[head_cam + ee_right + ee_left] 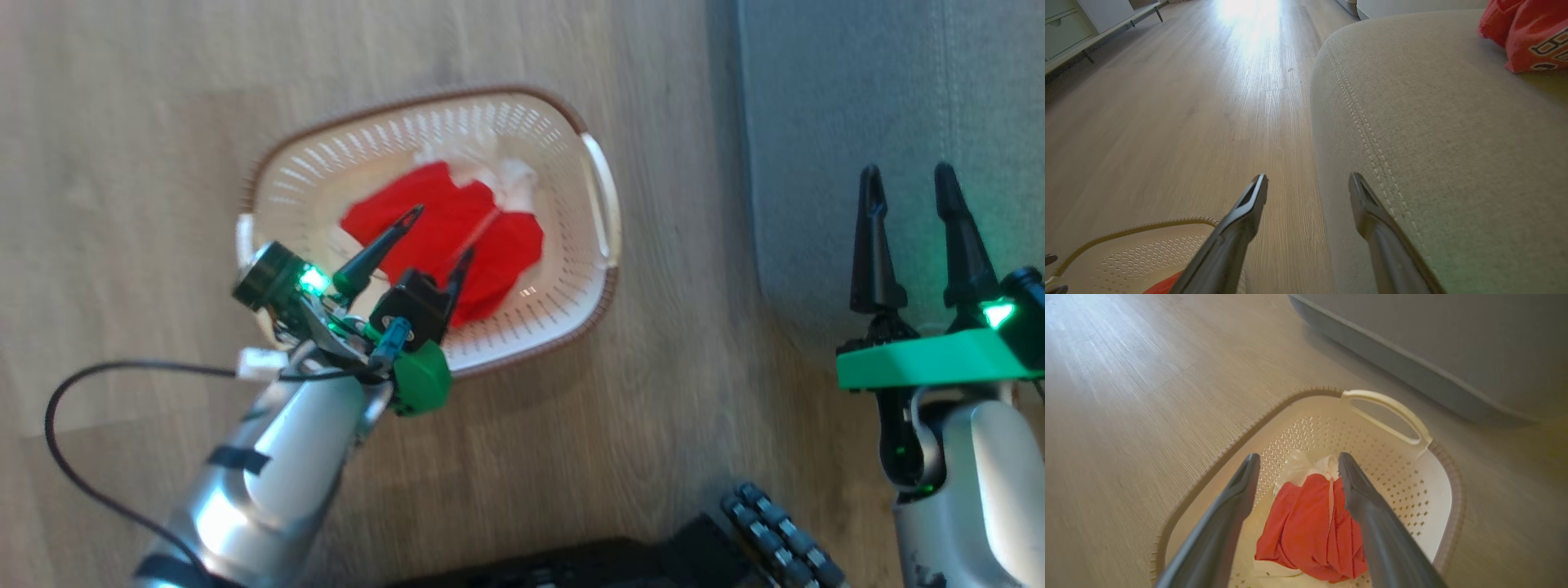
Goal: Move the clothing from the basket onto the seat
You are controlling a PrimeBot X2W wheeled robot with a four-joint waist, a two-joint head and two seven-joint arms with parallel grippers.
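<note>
The left gripper hangs over the basket with its two dark fingers spread apart and nothing between them. Its tips point down at the red garment crumpled on the basket floor. The left wrist view, looking straight in, adds white fabric bunched at the garment's far end, and the perforated wall and white handle beyond.

The right gripper is also spread wide and empty, poised over the rounded corner of the grey seat, well apart from the basket. Only its wrist view looks along the cushion's pale double seam to a second red garment with dark lettering, lying on the seat at the far right. The same view catches a pale cabinet on thin legs across the wooden floor.

The basket stands on that floor just beside the seat. A black cable loops off the left forearm.
</note>
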